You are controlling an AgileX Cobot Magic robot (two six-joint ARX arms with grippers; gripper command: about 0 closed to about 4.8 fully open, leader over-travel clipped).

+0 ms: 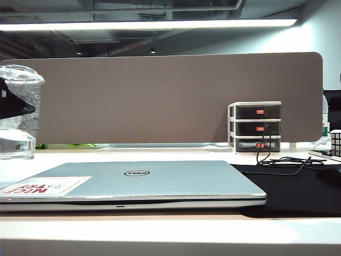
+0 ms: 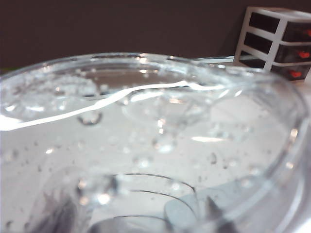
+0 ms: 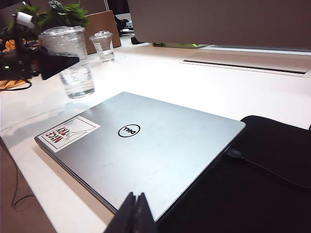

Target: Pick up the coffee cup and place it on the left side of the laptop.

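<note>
The coffee cup (image 1: 18, 114), clear plastic with a domed lid, stands upright at the far left, left of the closed silver laptop (image 1: 160, 181). My left gripper (image 1: 16, 106) is shut on the cup's upper wall; one dark finger (image 3: 60, 63) crosses its front. I cannot tell whether the cup's base touches the table. In the left wrist view the cup (image 2: 146, 121) fills the frame and blurs the fingers behind it. My right gripper (image 3: 136, 199) is shut with nothing in it, over the laptop's (image 3: 146, 145) near edge. It is out of the exterior view.
A second, smaller clear cup (image 3: 103, 46) stands behind the coffee cup, near a plant (image 3: 58, 12). A black mat (image 1: 298, 186) with a cable (image 1: 277, 160) lies right of the laptop. A small drawer unit (image 1: 256, 127) stands at the brown partition (image 1: 160, 101).
</note>
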